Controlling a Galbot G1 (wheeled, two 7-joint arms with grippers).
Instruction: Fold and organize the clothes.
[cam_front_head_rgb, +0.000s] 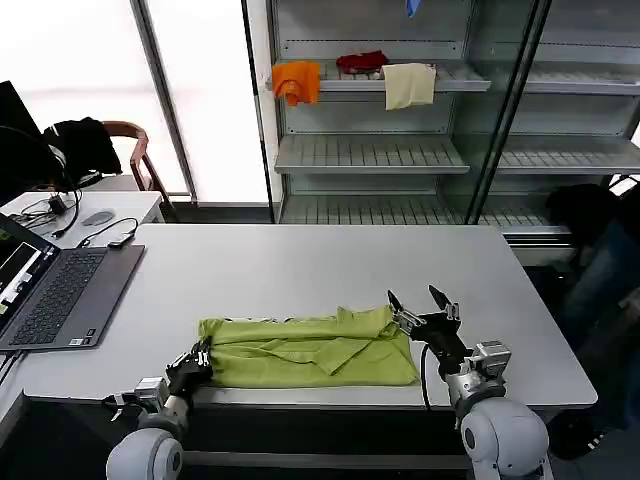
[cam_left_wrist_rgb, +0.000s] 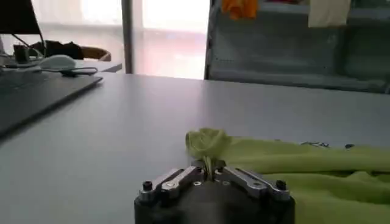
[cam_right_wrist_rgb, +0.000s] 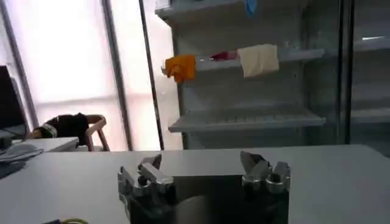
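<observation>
Lying near the front edge of the pale grey worktop (cam_front_head_rgb: 300, 262), the single lime-green short-sleeved cotton T-shirt (cam_front_head_rgb: 310, 352) is bunched into a long band, partly folded over itself. The left end effector (cam_front_head_rgb: 192, 368) sits at the shirt's left end, its fingers pressed together on a gathered corner of green cloth; the left wrist view shows that pinched tuft (cam_left_wrist_rgb: 207, 146) rising from between the jaws. The right end effector (cam_front_head_rgb: 424, 308) hovers at the shirt's right end with its fingers spread, holding nothing; whether its tips touch the fabric is hard to judge from the head view.

Risks from this position:
- Only one end is gripped. Pulling with the left arm alone would probably drag the whole shirt sideways rather than straighten it.
- The left grip holds a small tuft, so it may slip under tension.
- The shirt lies close to the front edge; a pull toward the robot could draw it off the worktop.
- If the right end effector closes on several layers at once, the existing creases would be locked in.

Count: one green T-shirt; two end effectors; one open grey laptop (cam_front_head_rgb: 60, 295) at the worktop's left side, well apart from the shirt; three cloths on the metal shelf (cam_front_head_rgb: 370, 152) behind, orange (cam_front_head_rgb: 297, 81), red (cam_front_head_rgb: 362, 62) and cream (cam_front_head_rgb: 409, 85).
</observation>
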